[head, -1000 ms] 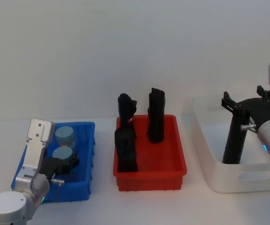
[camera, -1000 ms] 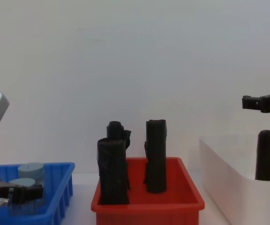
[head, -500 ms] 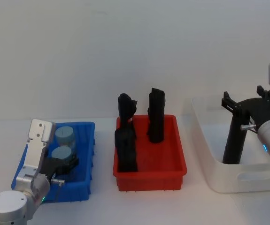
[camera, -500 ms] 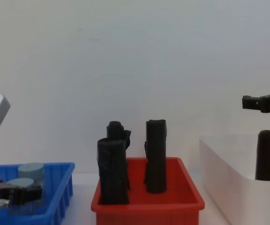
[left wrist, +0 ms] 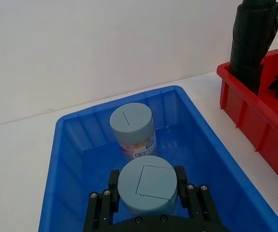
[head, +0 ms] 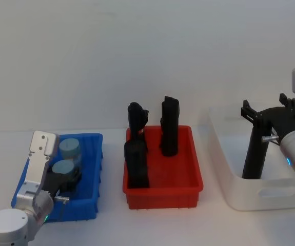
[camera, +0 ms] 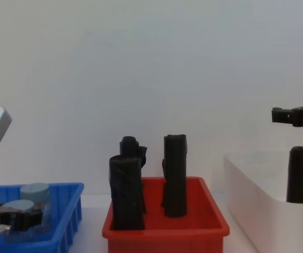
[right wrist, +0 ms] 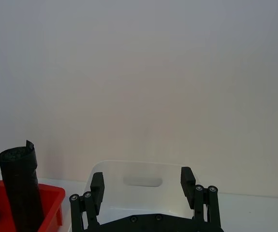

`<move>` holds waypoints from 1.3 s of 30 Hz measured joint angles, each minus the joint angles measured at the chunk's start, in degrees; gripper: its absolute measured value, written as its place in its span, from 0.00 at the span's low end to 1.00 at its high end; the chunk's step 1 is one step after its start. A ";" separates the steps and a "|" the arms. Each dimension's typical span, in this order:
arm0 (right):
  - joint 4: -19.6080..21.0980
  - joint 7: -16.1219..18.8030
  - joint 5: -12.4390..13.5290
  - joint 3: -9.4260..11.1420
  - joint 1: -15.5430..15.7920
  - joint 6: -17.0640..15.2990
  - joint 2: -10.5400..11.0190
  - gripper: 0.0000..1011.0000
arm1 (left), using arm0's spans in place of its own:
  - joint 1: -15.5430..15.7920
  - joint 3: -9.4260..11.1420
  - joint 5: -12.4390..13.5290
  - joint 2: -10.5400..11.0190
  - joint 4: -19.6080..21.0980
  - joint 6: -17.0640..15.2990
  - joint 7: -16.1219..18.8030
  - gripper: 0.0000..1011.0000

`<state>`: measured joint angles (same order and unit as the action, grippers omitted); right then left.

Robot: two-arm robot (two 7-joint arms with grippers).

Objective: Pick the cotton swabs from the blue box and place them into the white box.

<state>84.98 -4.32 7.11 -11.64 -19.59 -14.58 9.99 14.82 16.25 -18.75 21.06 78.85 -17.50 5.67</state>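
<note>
The left gripper [camera: 20, 220] sits low in the blue box [camera: 69, 211] at the nearer cotton swabs [camera: 17, 205]; the right gripper [camera: 293, 114] hangs above the white box [camera: 256, 200].

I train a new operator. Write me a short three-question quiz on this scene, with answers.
1. How many tall black rolled cylinders stand in the red plastic bin?
2. True or false: the right gripper is shut on a cylinder.
3. The left gripper is shut on: A) the red bin; B) a round pale grey-blue plastic tub of cotton swabs in the blue ribbed plastic box; C) nothing.
Key: three; false, it is open above the white plastic box; B.
</note>
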 joint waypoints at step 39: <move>1.71 4.93 -2.65 -0.68 0.93 4.39 0.58 0.99 | -0.64 -1.78 0.66 0.18 11.23 11.59 0.86 0.68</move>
<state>86.69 0.61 4.46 -12.32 -18.66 -10.19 10.57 14.18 14.47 -18.09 21.23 90.07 -5.91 6.53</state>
